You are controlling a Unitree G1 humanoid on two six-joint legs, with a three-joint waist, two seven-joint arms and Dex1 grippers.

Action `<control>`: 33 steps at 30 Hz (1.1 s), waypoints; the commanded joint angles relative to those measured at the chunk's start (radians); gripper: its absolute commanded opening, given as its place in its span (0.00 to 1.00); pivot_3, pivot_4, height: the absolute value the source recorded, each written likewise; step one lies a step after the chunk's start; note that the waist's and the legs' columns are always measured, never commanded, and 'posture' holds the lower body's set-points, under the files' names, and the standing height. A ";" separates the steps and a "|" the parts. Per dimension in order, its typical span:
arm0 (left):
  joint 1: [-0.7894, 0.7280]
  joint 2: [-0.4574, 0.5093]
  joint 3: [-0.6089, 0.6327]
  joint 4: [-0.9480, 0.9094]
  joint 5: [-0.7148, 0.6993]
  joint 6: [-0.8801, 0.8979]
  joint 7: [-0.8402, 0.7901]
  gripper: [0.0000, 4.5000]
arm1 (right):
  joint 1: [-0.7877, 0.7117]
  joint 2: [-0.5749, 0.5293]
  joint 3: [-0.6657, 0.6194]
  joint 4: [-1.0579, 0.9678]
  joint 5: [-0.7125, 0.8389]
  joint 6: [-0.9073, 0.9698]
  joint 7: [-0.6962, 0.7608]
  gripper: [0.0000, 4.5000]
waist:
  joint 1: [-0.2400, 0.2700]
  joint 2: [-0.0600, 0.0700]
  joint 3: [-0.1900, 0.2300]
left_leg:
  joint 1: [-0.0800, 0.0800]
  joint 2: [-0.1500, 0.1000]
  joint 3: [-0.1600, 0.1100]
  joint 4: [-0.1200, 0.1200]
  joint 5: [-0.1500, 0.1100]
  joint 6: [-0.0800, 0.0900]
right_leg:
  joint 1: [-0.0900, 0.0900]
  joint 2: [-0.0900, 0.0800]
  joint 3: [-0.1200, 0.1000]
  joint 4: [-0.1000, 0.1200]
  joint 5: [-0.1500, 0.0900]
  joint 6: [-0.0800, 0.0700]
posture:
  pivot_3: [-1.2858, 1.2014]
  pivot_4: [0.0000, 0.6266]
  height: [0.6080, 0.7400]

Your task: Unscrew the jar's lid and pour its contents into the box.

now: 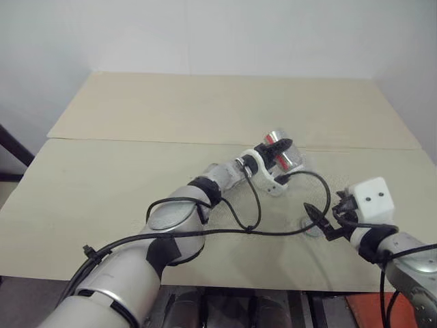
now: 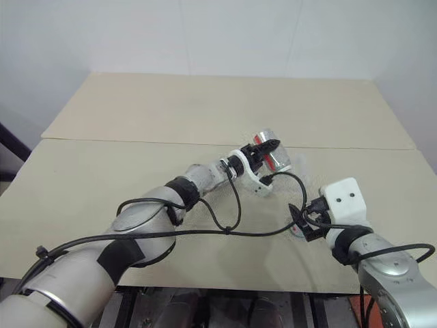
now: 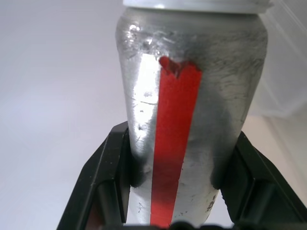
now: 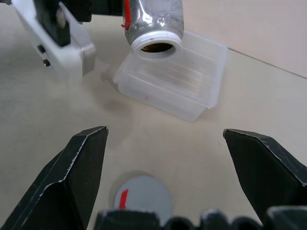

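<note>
The jar (image 4: pixel 152 20), silvery with a red band, is tipped over with its open dark mouth hanging above the box (image 4: pixel 178 82), a clear shallow tray on the table. My left gripper (image 1: pixel 274 152) is shut on the jar's body (image 3: pixel 192 96), one black finger on each side. The lid (image 4: pixel 142 198), a grey disc with a red mark, lies flat on the table just under my right gripper (image 4: pixel 165 139). That gripper stands open with nothing between its fingers (image 4: pixel 84 167), a short way in front of the box. I cannot make out the contents.
The pale wooden table (image 1: pixel 136 157) stretches wide to the left and back, with a seam across it. Black cables (image 1: pixel 246 219) loop from the left arm across the table between the two grippers.
</note>
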 commanded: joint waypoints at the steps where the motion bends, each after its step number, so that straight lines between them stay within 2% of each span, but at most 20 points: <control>1: -0.049 -0.024 -0.030 0.008 0.048 0.030 0.043 0.47 | 0.010 0.010 -0.041 -0.064 0.011 0.001 -0.035 0.99 | -0.001 0.000 0.000 | 0.000 0.000 0.000 0.000 0.000 0.000 | 0.000 0.000 0.000 0.000 0.000 0.000 | 0.52 0.24 1.00; 4: -0.049 -0.030 -0.050 0.018 0.077 0.047 0.035 0.47 | 0.035 0.009 -0.054 -0.064 0.034 -0.020 -0.059 0.99 | -0.002 0.000 0.000 | 0.000 0.001 0.000 0.001 0.000 0.000 | 0.000 0.000 0.000 0.000 0.000 0.000 | 0.52 0.24 1.00; 17: -0.041 -0.011 0.058 0.023 0.005 0.082 -0.072 0.47 | 0.051 0.002 -0.020 -0.061 0.027 -0.016 -0.092 0.99 | -0.003 0.000 0.000 | 0.000 0.001 0.001 0.002 0.000 0.000 | -0.001 0.000 0.001 0.002 0.000 0.000 | 0.52 0.24 1.00; 19: -0.018 -0.015 0.204 0.021 -0.146 0.044 -0.237 0.47 | 0.042 -0.003 -0.011 -0.049 0.021 -0.019 -0.085 0.99 | -0.003 0.000 0.000 | 0.000 0.001 0.001 0.002 0.000 0.000 | 0.000 0.000 0.001 0.002 0.000 0.000 | 0.52 0.24 1.00; 21: 0.003 -0.027 0.422 0.011 -0.364 0.038 -0.448 0.47 | 0.033 -0.008 -0.001 -0.038 0.014 -0.022 -0.079 0.99 | -0.005 0.001 -0.001 | 0.000 0.001 0.001 0.002 0.000 0.000 | -0.001 0.000 0.001 0.002 0.000 0.000 | 0.52 0.24 1.00; 24: 0.002 -0.049 0.755 -0.014 -0.691 0.132 -0.707 0.47 | 0.020 -0.011 0.009 -0.026 0.007 -0.023 -0.071 0.99 | -0.007 0.001 -0.001 | 0.000 0.002 0.001 0.004 0.000 0.000 | -0.001 0.000 0.000 0.003 0.000 0.000 | 0.52 0.24 1.00; 25: -0.003 -0.049 0.832 -0.019 -0.763 0.170 -0.751 0.47 | 0.016 -0.011 0.012 -0.023 0.007 -0.023 -0.069 0.99 | -0.010 0.001 -0.001 | 0.000 0.001 0.001 0.004 0.000 0.000 | -0.001 0.000 0.001 0.003 0.000 0.000 | 0.52 0.24 1.00; 27: -0.002 -0.037 0.881 -0.028 -0.795 0.192 -0.760 0.47 | 0.010 -0.014 0.017 -0.019 0.005 -0.024 -0.062 0.99 | -0.011 0.001 -0.001 | 0.001 0.001 0.001 0.005 0.000 0.000 | 0.000 0.000 0.000 0.004 0.000 0.000 | 0.52 0.24 1.00; 33: 0.004 -0.007 0.891 -0.039 -0.786 0.201 -0.736 0.47 | -0.013 -0.018 0.031 -0.006 -0.006 -0.034 -0.032 0.99 | -0.011 0.001 -0.001 | 0.002 -0.002 0.001 0.007 0.000 0.000 | 0.002 0.000 0.000 0.005 0.000 0.000 | 0.52 0.24 1.00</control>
